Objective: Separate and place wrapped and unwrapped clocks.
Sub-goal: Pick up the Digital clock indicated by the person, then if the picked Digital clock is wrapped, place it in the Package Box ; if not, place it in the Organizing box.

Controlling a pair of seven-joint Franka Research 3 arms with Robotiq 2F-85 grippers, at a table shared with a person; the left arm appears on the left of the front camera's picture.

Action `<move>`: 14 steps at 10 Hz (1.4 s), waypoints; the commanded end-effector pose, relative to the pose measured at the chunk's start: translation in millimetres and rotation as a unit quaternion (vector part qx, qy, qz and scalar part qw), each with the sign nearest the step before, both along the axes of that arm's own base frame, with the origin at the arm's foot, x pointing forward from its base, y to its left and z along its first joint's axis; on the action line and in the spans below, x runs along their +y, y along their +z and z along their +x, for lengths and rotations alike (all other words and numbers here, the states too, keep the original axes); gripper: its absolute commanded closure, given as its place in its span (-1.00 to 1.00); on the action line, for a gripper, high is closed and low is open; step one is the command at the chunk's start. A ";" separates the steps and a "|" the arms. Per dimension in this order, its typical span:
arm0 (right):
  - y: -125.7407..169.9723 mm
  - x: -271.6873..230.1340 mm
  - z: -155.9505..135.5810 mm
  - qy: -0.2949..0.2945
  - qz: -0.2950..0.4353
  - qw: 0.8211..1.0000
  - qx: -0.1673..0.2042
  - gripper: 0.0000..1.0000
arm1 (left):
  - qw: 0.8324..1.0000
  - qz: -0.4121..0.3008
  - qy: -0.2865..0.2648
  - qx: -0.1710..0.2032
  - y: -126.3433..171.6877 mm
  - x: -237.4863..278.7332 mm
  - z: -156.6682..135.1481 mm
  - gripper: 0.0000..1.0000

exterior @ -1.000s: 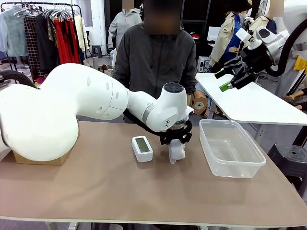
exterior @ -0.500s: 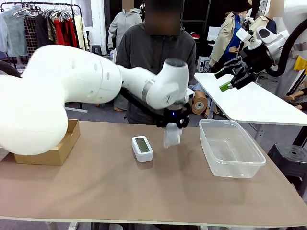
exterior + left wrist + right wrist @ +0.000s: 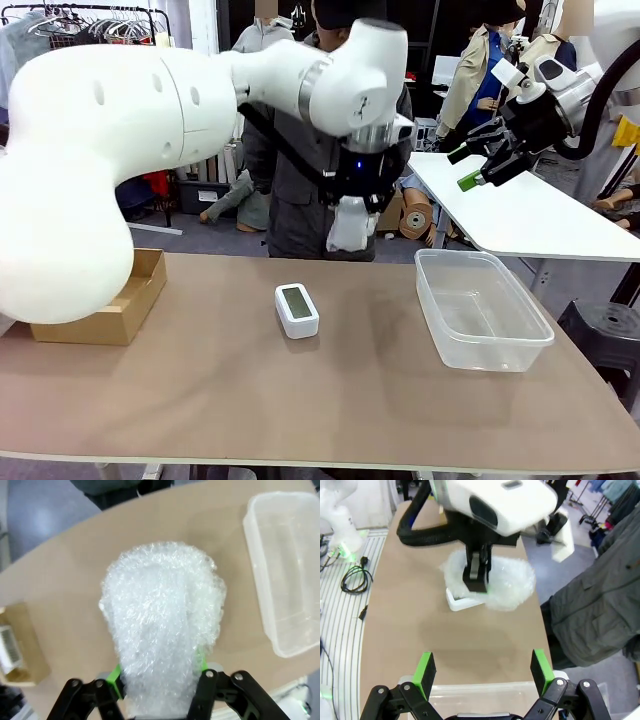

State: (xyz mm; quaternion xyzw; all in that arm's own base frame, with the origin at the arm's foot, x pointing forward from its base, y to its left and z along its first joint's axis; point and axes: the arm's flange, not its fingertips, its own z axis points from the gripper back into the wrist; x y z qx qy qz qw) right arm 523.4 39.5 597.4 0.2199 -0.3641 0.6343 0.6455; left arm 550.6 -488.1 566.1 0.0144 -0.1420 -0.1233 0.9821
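My left gripper point(image 3: 354, 208) hangs high above the table's far middle, shut on a clock wrapped in white bubble wrap point(image 3: 350, 228). The left wrist view looks down over the bundle point(image 3: 165, 625), which sits between the green pads point(image 3: 114, 680). Below and to the left, the bare white clock point(image 3: 297, 309) with a grey-green screen lies flat on the brown table point(image 3: 220, 390). Raised at the far right, off the table, my right gripper point(image 3: 478, 160) is open and holds nothing. From the right wrist view I see the held bundle point(image 3: 507, 587) above the bare clock point(image 3: 460, 601).
A clear plastic tub point(image 3: 482, 310) stands at the table's right side. An open cardboard box point(image 3: 110, 303) sits at the left edge. A person in a grey jacket point(image 3: 290, 170) stands at the far side behind the left arm. A white side table point(image 3: 520, 215) lies under the right gripper.
The left arm has lifted the wrapped bundle from the table beside the bare clock to well above it. The right arm has stayed still.
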 end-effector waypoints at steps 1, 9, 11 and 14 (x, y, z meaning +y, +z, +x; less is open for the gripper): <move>1.0 -0.8 -0.3 0.000 -0.005 1.000 -0.003 -1.00 | 0.999 0.035 -0.011 -0.040 45.3 -25.9 29.9 1.00; 1.0 -0.8 -0.3 0.000 -0.005 1.000 -0.003 -1.00 | 0.997 0.034 -0.013 -0.070 51.4 -2.0 -4.6 1.00; 1.0 -0.8 -0.3 0.000 -0.005 1.000 -0.003 -1.00 | 0.997 0.034 -0.013 -0.070 51.4 -2.0 -4.6 1.00; 1.0 -0.8 -0.3 0.000 -0.005 1.000 -0.003 -1.00 | 0.997 0.034 -0.013 -0.070 51.4 -2.0 -4.6 1.00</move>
